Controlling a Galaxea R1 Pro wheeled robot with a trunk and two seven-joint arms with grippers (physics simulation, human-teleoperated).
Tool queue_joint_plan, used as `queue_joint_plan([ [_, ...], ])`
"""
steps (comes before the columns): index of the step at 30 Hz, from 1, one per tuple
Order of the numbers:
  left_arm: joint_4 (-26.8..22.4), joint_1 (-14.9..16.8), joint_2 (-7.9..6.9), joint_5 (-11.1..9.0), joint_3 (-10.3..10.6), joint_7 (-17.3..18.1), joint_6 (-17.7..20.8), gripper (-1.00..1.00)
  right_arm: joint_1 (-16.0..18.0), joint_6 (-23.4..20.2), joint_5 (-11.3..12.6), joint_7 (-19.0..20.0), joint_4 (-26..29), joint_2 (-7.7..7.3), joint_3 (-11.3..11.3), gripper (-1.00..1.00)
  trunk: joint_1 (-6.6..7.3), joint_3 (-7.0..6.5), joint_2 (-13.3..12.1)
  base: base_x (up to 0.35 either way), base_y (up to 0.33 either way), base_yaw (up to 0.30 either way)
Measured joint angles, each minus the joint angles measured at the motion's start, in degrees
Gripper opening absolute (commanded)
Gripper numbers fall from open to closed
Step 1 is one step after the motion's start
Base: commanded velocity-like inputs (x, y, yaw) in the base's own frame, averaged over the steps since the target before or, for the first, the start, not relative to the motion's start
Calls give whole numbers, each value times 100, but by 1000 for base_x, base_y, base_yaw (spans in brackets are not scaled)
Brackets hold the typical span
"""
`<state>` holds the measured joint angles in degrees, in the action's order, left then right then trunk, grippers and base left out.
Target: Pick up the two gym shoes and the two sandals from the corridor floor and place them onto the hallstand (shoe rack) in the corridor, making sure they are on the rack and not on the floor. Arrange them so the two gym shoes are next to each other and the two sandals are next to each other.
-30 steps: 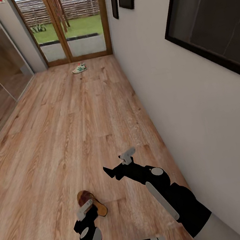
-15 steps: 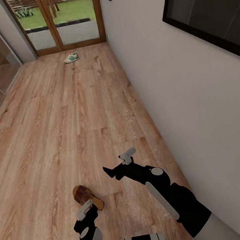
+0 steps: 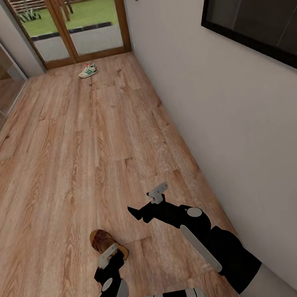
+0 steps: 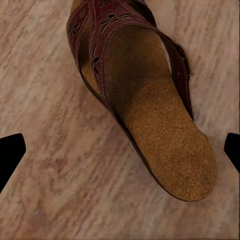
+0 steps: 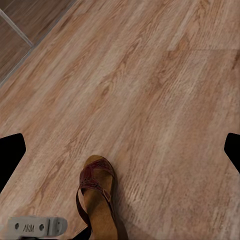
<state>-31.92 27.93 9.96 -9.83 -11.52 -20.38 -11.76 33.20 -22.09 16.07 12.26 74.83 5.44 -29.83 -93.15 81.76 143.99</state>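
The left end effector [image 3: 108, 257] hung released directly above the sandal [image 3: 105, 242] on the corridor floor [image 3: 72, 157]. Descending off-centre could nudge the sandal away. The right end effector [image 3: 148, 203] was open beside it; a gym shoe [image 3: 88, 71] lay well beyond.

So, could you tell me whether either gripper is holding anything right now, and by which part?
Nothing is held. The left gripper hangs open above the sandal, which lies on the corridor floor. The right gripper is open too.
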Motion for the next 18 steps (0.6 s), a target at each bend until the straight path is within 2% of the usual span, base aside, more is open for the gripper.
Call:
queue_joint_plan([
  [6,-6,0,0,-5,140,-2,4,100,0,0,0,0,0,0,0,100,0,0,0,0,0,0],
  [9,-2,0,0,-119,164,11,4,100,0,0,1,0,0,0,0,100,0,0,0,0,0,0],
  [11,5,0,0,-287,176,60,3,100,0,0,2,0,0,0,0,100,0,0,0,0,0,0],
  [13,7,0,0,-367,180,102,6,100,0,0,2,0,0,0,0,100,0,0,0,0,0,0],
  [18,9,0,0,-430,185,142,10,100,0,0,2,0,0,0,0,100,0,0,0,0,0,0],
])
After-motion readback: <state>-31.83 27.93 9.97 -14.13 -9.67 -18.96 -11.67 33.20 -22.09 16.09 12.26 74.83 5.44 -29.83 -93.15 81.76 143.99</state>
